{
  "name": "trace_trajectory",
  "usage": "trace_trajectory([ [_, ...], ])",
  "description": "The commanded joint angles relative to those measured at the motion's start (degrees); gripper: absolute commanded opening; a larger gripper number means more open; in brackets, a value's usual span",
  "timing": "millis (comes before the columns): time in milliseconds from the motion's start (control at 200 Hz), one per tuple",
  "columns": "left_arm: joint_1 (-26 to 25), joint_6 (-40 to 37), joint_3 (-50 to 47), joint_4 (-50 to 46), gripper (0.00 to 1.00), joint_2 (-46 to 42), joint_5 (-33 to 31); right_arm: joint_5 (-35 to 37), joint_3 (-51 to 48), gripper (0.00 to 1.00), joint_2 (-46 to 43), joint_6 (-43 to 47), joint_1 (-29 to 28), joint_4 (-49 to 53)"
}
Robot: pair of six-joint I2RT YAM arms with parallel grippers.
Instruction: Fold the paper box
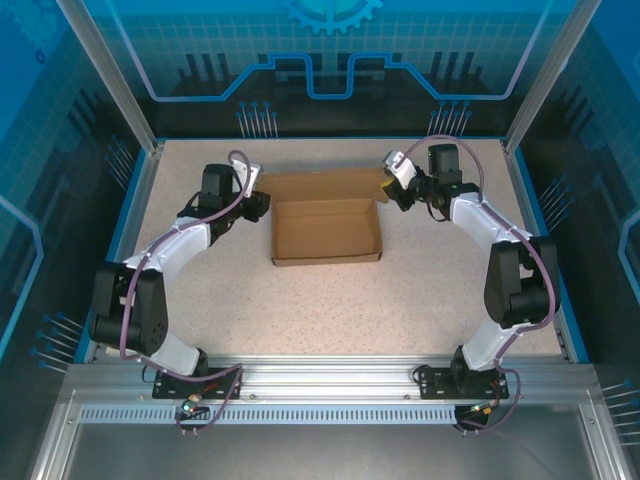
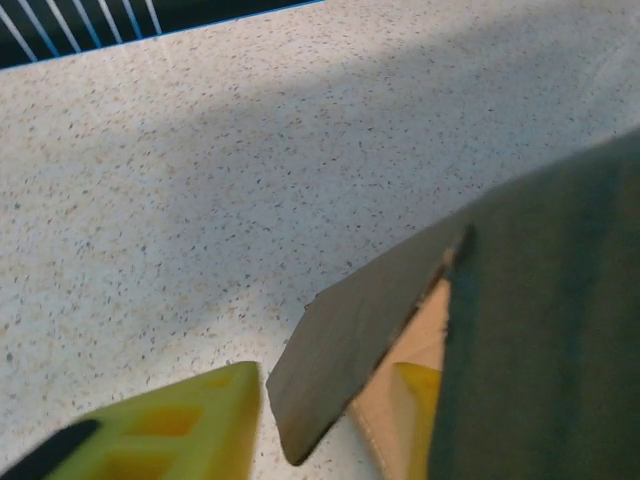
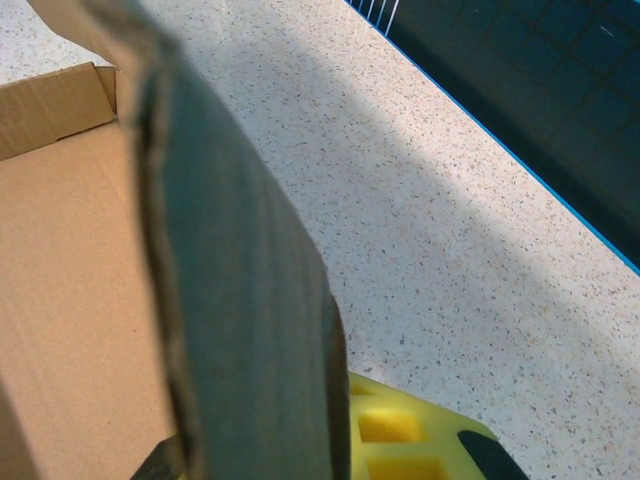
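The paper box (image 1: 326,232) is brown corrugated cardboard, lying open in the middle of the table. Three of its walls are raised and its lid panel is tilted partly up behind it. My left gripper (image 1: 263,207) is at the box's back left corner. In the left wrist view its yellow fingers (image 2: 180,430) straddle a side flap (image 2: 345,335), with a sliver of table showing between that finger and the flap, so the left gripper (image 2: 330,430) is open. My right gripper (image 1: 392,192) is at the back right corner. In the right wrist view the right gripper (image 3: 320,450) is shut on an upright flap (image 3: 240,300).
The speckled table (image 1: 440,300) ends in a blue rim, with aluminium frame posts and blue panels beyond it. Both arm bases are bolted to the near rail (image 1: 320,380). Open tabletop lies in front of the box.
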State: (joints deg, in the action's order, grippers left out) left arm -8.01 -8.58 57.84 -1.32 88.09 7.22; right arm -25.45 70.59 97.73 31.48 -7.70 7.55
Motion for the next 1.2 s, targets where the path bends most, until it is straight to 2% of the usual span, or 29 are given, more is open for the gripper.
trace_trajectory([
  [0,0.5,1.3,2.53,1.55,0.29,0.87,3.22,0.09,1.98,0.08,-0.88,-2.0,-0.24,0.95],
  [165,0.38,4.81,2.54,3.17,0.21,0.64,4.41,3.15,4.03,0.08,-0.29,-6.47,-1.59,3.47],
  [270,-0.1,8.25,1.94,4.74,0.15,0.06,3.9,8.76,5.49,0.08,-0.04,-12.95,-3.55,5.03],
  [475,-2.43,15.83,0.43,7.61,0.11,-2.01,-3.12,21.33,6.28,0.08,0.4,-26.7,-8.65,6.29],
  [680,-4.88,21.13,0.1,7.81,0.06,-2.28,-8.18,28.06,10.67,0.08,2.94,-39.16,-10.48,10.51],
  [931,-6.7,25.1,-1.35,9.82,0.03,-1.8,-11.23,35.4,16.94,0.09,6.17,-47.86,-12.87,15.89],
  [1196,-8.64,28.71,-3.58,13.18,0.01,-1.61,-14.63,38.28,15.82,0.09,6.48,-52.2,-13.92,12.92],
])
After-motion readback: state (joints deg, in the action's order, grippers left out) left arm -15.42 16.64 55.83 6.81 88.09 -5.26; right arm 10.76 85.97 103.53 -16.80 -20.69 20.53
